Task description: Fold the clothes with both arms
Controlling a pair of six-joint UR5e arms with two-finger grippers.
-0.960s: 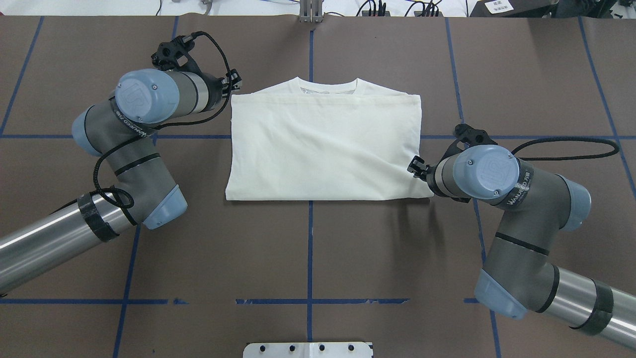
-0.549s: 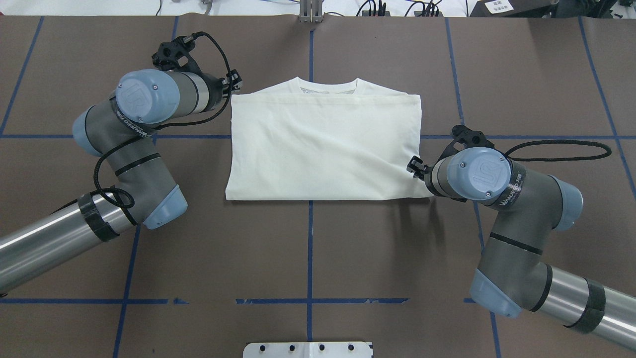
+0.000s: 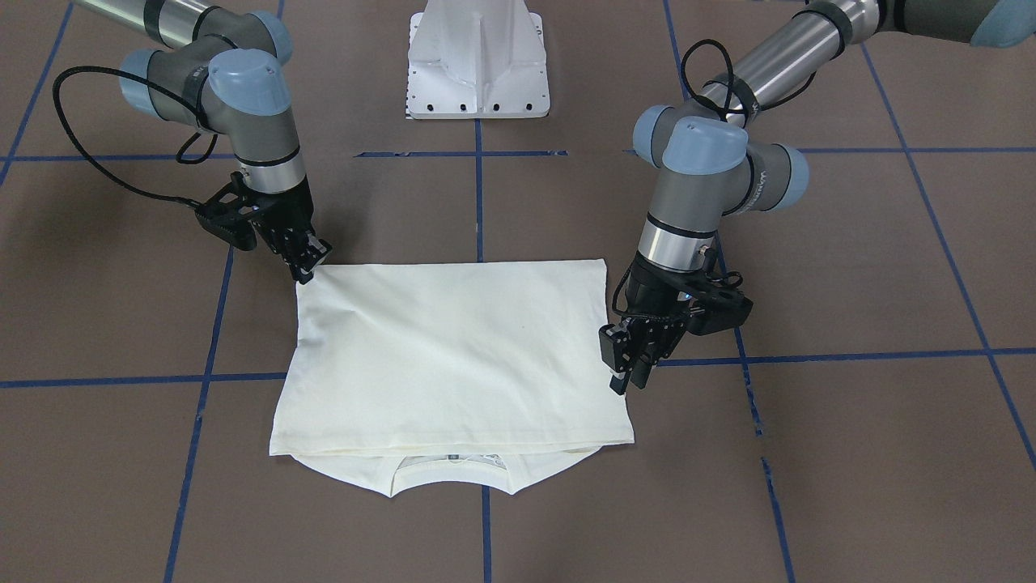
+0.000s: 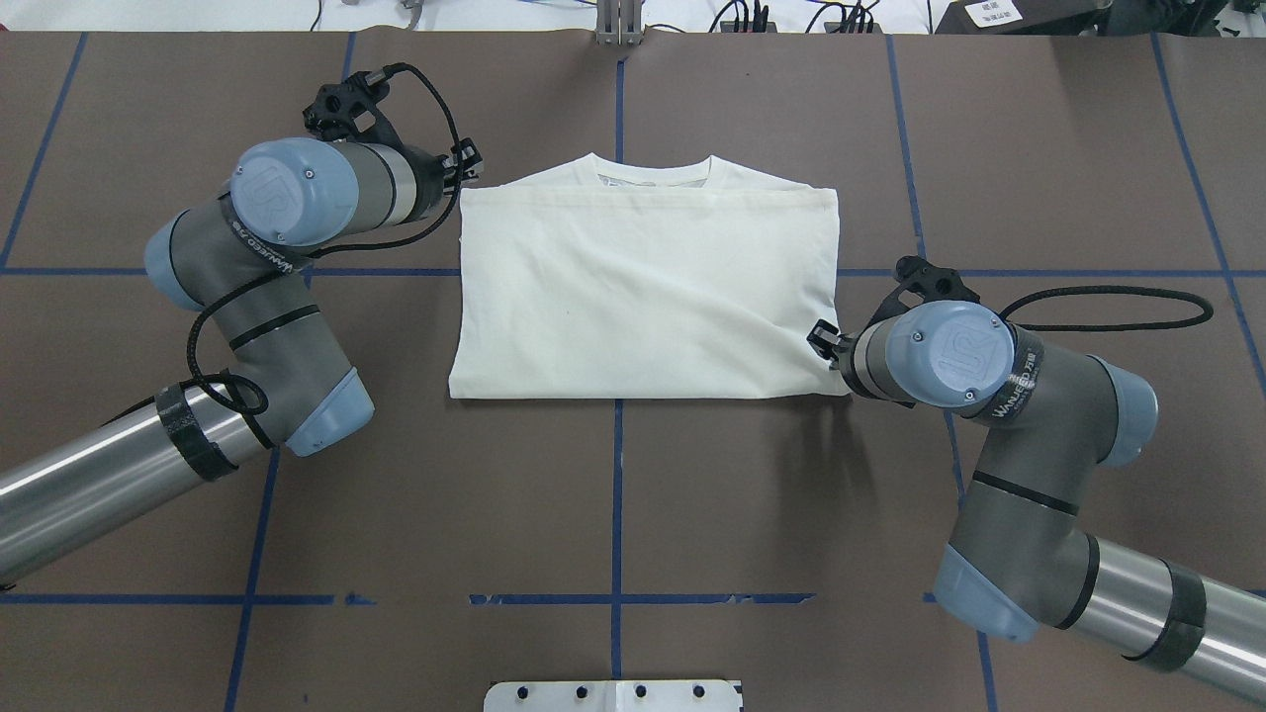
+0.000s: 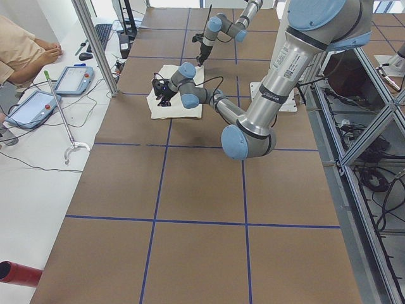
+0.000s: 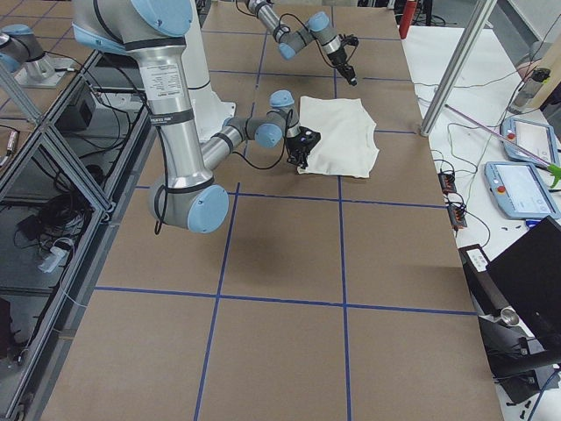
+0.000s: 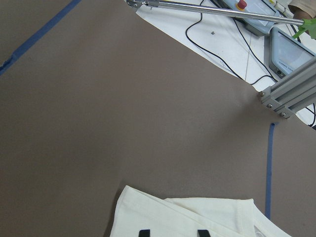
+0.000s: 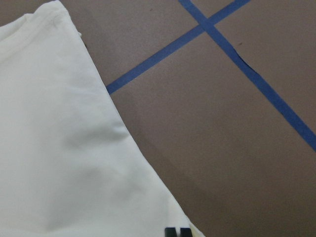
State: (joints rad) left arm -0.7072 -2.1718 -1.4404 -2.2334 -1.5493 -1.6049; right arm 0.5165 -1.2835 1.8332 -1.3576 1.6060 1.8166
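A cream shirt (image 4: 643,297), folded to a rectangle, lies on the brown desk (image 4: 613,494), with its collar (image 4: 653,170) away from the robot. The right hand (image 3: 306,263) pinches its near corner. The left hand (image 3: 627,364), released, hovers over a far corner. Likely next: the right hand drags the shirt by its near corner, while the left hand stays open.

**Matt cloth, shiny metal**

The shirt (image 4: 643,297) is soft, matt cream cloth, faintly creased. The surface (image 4: 791,514) looks like matt brown paper, lined with blue tape (image 4: 615,494). The left arm (image 4: 89,485) and right arm (image 4: 1137,593) have shiny metal tubes, matt grey housings and smooth pale-blue caps.
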